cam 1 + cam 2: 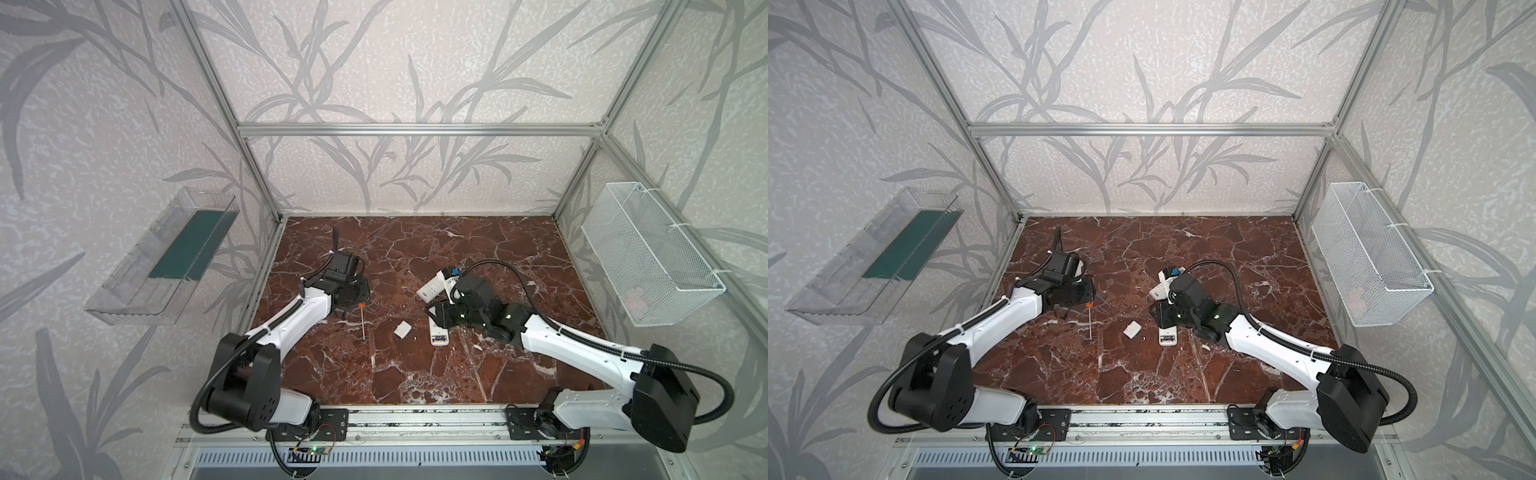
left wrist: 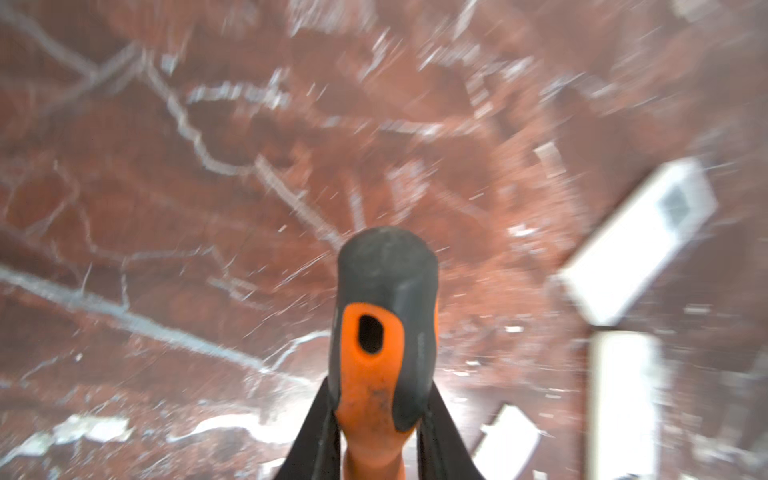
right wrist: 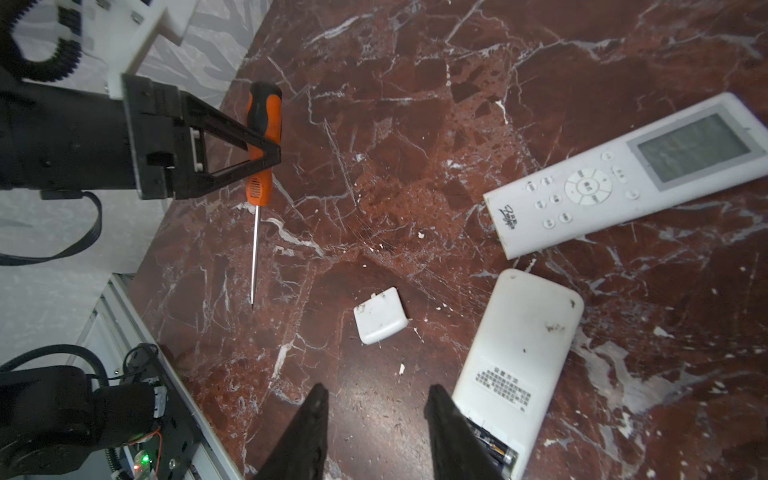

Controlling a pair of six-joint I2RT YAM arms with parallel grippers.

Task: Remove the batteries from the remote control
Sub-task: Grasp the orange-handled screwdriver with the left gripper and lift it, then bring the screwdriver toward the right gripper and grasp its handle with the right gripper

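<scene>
The left gripper [image 3: 272, 158] is clamped on the orange handle of the screwdriver [image 3: 262, 124], over the left part of the table [image 1: 415, 374]. Its thin tip points to the near side. The right gripper [image 3: 377, 392] has its fingers apart with nothing between them, just beside the face-down remote [image 3: 519, 353]. The batteries [image 3: 496, 451] sit inside that remote's open end. A small white cover [image 3: 380, 316] lies between the screwdriver and that remote. A second remote [image 3: 623, 178] lies just behind, buttons up. There is wide bare table along the near edge and the far edge.
</scene>
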